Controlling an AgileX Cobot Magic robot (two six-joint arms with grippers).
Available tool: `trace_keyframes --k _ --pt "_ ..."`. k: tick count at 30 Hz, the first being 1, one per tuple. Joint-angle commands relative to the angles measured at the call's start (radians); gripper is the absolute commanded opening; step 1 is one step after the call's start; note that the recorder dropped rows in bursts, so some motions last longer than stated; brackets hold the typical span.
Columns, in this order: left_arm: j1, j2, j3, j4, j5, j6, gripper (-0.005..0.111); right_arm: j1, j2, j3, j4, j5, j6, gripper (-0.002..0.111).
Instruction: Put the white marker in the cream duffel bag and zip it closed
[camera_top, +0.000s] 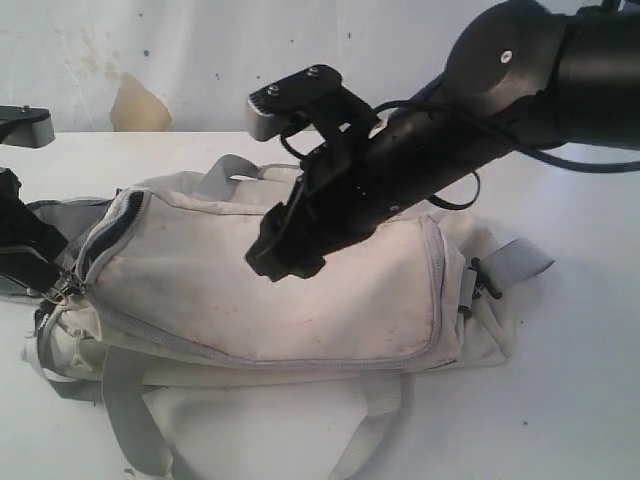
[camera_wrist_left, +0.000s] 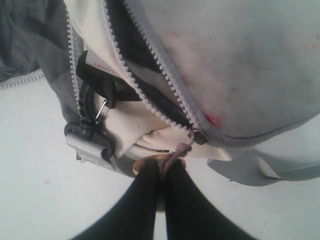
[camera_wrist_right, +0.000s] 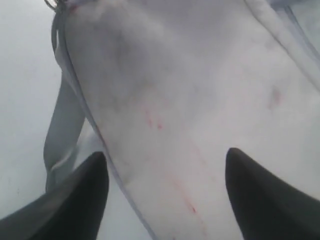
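Only the wrist views reveal left gripper (camera_wrist_left: 162, 169) pinching zipper pull (camera_wrist_left: 174, 154), right gripper (camera_wrist_right: 166, 159) spread.

The right arm (camera_top: 420, 170) is cased in matte black, with a thick rounded joint housing (camera_top: 505, 55) marked by one small silver screw. Black cables (camera_top: 470, 192) are looped along its side. A black bracket (camera_top: 300, 85) with two screw heads is fixed over a grey camera block (camera_top: 262, 122). The right gripper (camera_wrist_right: 166, 152) is fitted with dark, tapering fingers (camera_wrist_right: 70, 200); the left gripper (camera_wrist_left: 162, 164) is fitted with smooth black ones (camera_wrist_left: 142, 200).
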Motion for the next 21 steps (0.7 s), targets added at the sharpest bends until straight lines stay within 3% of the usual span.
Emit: trace_keyframes --k 1,14,21 --pt "0.003 -0.009 0.001 -0.005 0.005 -0.008 0.0 0.085 0.027 -0.003 0.024 -0.139 -0.022 0.062" --pt "0.003 -0.009 0.001 -0.002 0.001 -0.072 0.0 0.252 0.185 -0.003 0.042 -0.354 -0.045 0.062" --pt "0.009 -0.009 0.001 -0.001 -0.007 -0.258 0.0 0.307 0.212 -0.003 0.042 -0.441 -0.045 0.062"
